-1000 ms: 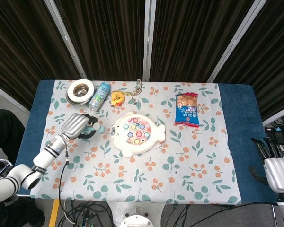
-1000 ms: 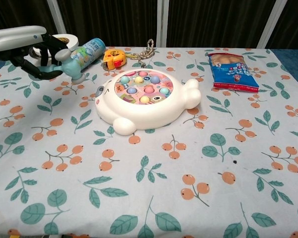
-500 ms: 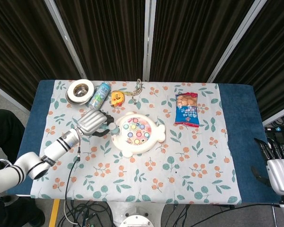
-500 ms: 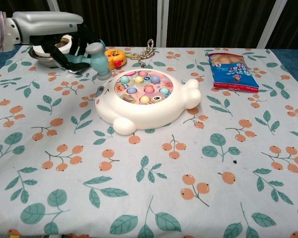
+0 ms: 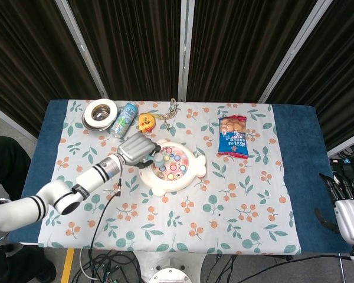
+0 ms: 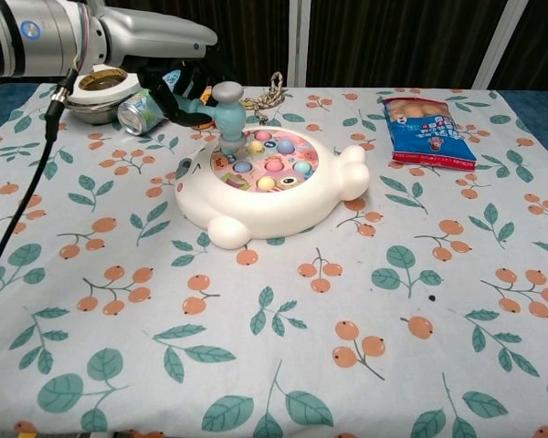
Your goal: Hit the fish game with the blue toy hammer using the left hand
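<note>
Head view: left robot hand [image 5: 137, 148], clamped on blue toy hammer [image 5: 157, 159], now shifted right from beside the fish game [image 5: 171, 165] to over its left edge. Right robot hand [image 5: 348, 206] far right, fingers apart.

Chest view: hammer head [image 6: 229, 117] upright, long axis vertical, lower end touching the game's pegs.

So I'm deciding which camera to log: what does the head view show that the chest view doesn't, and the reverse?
Only the head view shows the right hand idle off the table's right edge and the whole blue-edged table. Only the chest view shows, from the side, the blue toy hammer's head upright over the pegs. Both show the left hand gripping the hammer above the white fish-shaped game, plus the blue snack bag, the can and the silver tape roll.
</note>
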Tool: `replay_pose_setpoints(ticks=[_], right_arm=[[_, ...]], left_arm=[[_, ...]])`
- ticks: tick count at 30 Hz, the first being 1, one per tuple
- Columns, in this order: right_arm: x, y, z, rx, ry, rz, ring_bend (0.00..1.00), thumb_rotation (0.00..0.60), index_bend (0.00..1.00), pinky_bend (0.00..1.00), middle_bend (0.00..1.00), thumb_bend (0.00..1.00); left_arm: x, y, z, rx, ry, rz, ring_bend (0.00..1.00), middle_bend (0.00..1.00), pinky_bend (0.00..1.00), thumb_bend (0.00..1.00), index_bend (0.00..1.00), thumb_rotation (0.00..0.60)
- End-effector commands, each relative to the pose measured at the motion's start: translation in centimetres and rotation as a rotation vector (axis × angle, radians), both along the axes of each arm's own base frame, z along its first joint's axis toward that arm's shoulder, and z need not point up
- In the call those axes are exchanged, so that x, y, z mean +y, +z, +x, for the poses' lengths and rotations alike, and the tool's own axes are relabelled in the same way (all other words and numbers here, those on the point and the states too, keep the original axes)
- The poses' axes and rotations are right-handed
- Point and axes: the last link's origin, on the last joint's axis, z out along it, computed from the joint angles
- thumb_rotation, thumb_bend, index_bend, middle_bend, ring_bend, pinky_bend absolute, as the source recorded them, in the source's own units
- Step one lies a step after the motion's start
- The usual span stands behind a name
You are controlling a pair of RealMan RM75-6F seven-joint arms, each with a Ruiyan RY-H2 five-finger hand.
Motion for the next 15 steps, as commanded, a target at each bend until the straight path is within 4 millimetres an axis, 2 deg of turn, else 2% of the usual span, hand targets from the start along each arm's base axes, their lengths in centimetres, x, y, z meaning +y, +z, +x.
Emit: replay_pose_setpoints(ticks=[1,10,15], right_arm=[[0.0,0.0,-0.1,-0.003,0.0,0.001,0.0,0.6,0.0,0.0,0.15,0.23],[-0.1,-0.1,-0.4,-0.007,-0.007,0.006,0.0,0.6,0.0,0.0,0.15,0.23],[0.1,0.0,-0.6,-0.009,-0.011,-0.001,0.0,0.6,0.0,0.0,0.15,0.23]], left_arm=[[-0.4,-0.7,0.5,0.016,-0.006,-0.014,0.53,0.68,0.79,0.57,0.6,0.6],[-0.8,-3.1,0.3,0.039,0.026,-0.042,0.53,0.68,0.79,0.57,0.61,0.6],[-0.8,-2.5,0.9,-0.007,0.034,-0.035,0.53,0.68,0.79,0.57,0.61,0.6]])
